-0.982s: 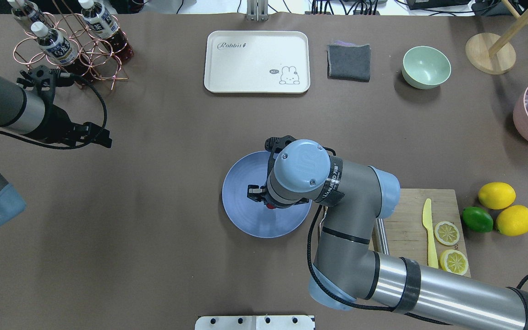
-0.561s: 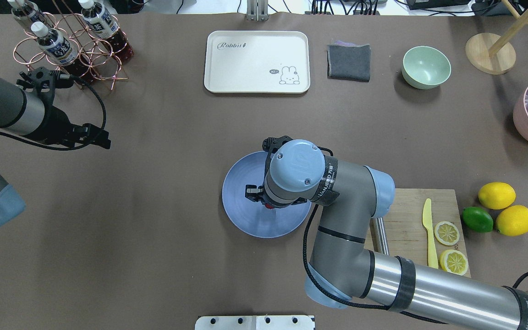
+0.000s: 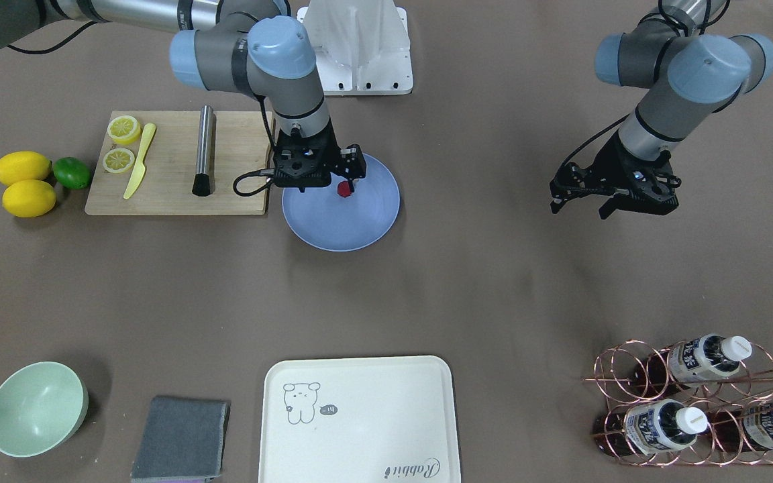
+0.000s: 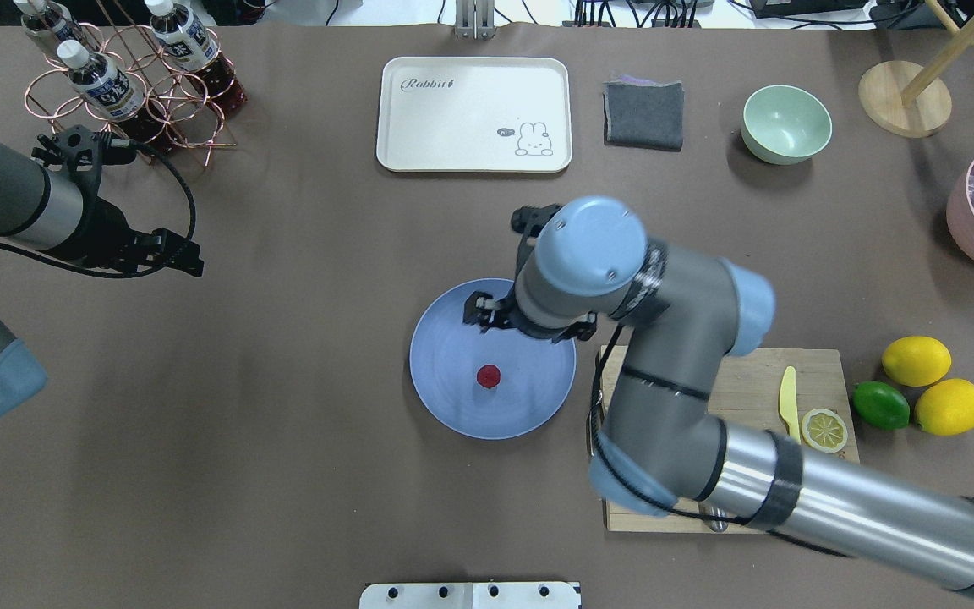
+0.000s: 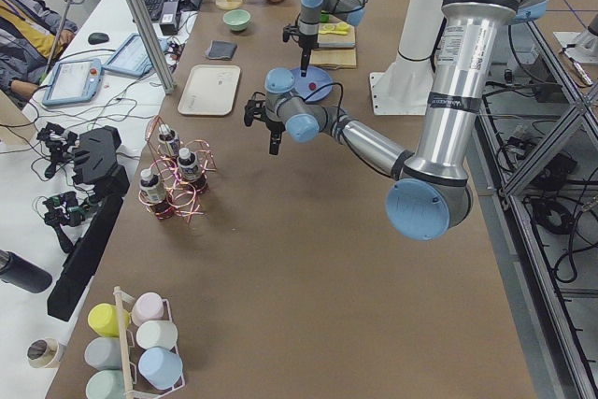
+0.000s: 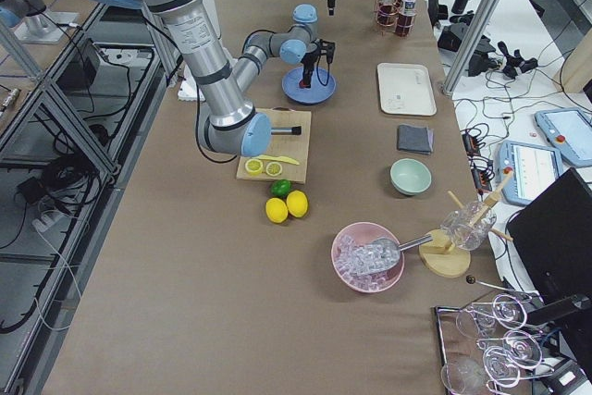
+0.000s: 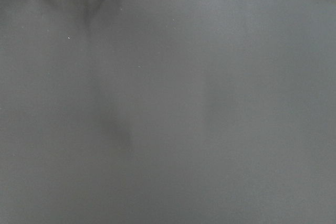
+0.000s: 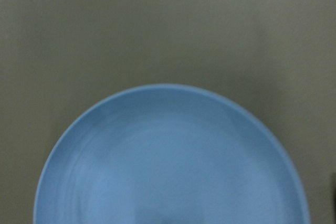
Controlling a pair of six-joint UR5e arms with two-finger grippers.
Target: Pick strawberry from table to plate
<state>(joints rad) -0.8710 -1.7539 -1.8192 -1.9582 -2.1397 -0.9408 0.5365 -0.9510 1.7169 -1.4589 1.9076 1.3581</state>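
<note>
The small dark red strawberry lies by itself on the round blue-grey plate, near its middle. My right gripper hangs above the plate's far half, open and holding nothing, apart from the berry. The right wrist view shows only the plate, blurred, on the brown table. My left gripper hovers open over bare table at the left, far from the plate.
A wooden cutting board with two lemon slices, a yellow knife and a metal rod lies right of the plate. Two lemons and a lime sit beyond it. At the back are a cream tray, grey cloth, green bowl and bottle rack.
My right gripper has let go of the strawberry and risen away toward the plate's far side. The berry now lies uncovered on the plate. The left arm has barely moved.
</note>
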